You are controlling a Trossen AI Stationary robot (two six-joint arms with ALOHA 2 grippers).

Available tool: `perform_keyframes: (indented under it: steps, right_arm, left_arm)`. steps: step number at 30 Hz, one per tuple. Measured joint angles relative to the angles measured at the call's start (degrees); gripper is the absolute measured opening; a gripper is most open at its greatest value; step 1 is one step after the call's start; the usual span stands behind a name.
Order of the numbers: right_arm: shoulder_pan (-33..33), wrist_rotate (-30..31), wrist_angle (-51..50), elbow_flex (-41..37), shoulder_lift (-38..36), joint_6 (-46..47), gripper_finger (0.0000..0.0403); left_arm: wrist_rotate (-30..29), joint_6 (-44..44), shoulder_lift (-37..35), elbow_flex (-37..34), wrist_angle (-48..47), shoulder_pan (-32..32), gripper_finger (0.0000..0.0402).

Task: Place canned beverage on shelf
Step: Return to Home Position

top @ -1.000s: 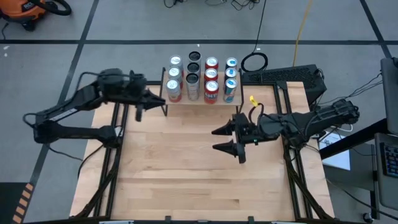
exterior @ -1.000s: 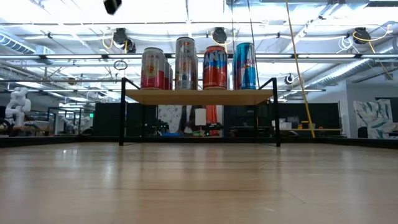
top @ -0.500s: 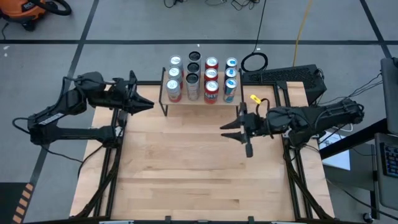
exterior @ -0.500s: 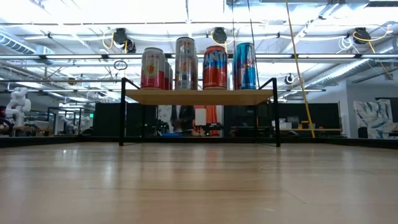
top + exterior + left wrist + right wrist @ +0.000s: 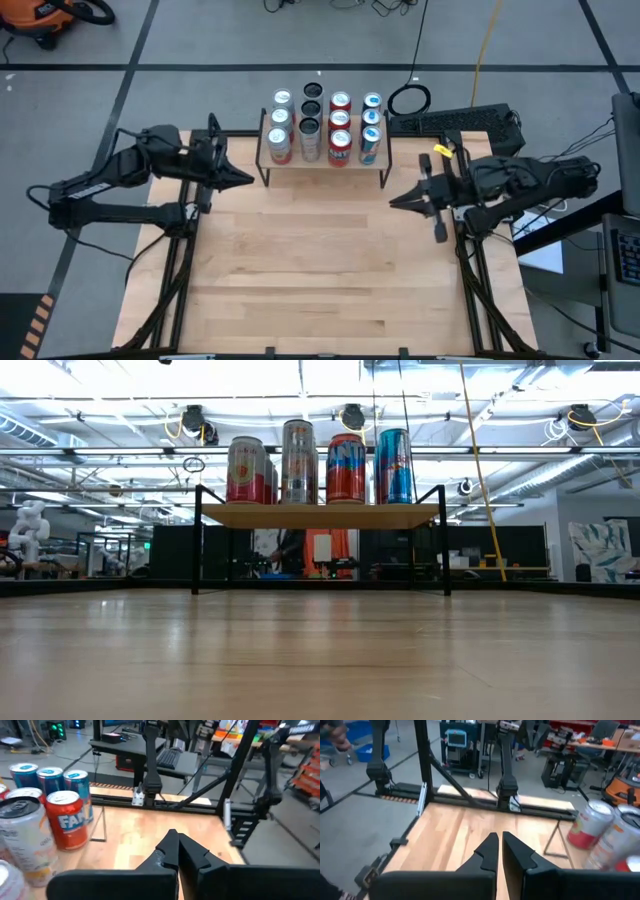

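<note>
arms pulling back outward, left gripper (image 5: 240,180) and right gripper (image 5: 398,202) both pinching closed, empty, nearing table (image 5: 320,270) side edges, shelf (image 5: 320,516) front opening up

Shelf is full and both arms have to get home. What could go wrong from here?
The left end effector, shut, hangs close to the shelf's left end; a sideways swing might clip the frame or nearest cans. The cans stand packed in tight rows on its narrow top, outer ones near its edge, so one knock may topple several. The right end effector, shut, sits farther off over the table, lower risk.
</note>
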Motion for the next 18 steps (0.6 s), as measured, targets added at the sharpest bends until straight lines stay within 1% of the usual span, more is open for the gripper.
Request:
perform_keyframes:
  steps: [5, 9, 13, 18]
  right_arm:
    - [0.0, 0.35, -4.69, -0.02, -2.4, -0.32, 0.0001]
    - [0.0, 2.01, -4.22, -1.89, -3.86, -0.55, 0.0]
    - [0.02, 3.33, -1.69, -7.83, -6.21, 1.93, 0.0]
    - [0.02, 3.45, 8.42, -17.86, -9.9, 4.87, 0.0]
  left_arm:
    - [-0.97, 3.08, 0.0, -2.21, 0.01, -0.42, 0.0001]
    - [-0.95, 4.43, -0.18, -4.07, -0.1, -0.42, 0.0]
    - [-0.88, 5.48, -1.42, -7.22, 0.98, -0.42, 0.0]
    - [-0.61, 7.03, -4.27, -11.84, 5.42, -0.42, 0.0]
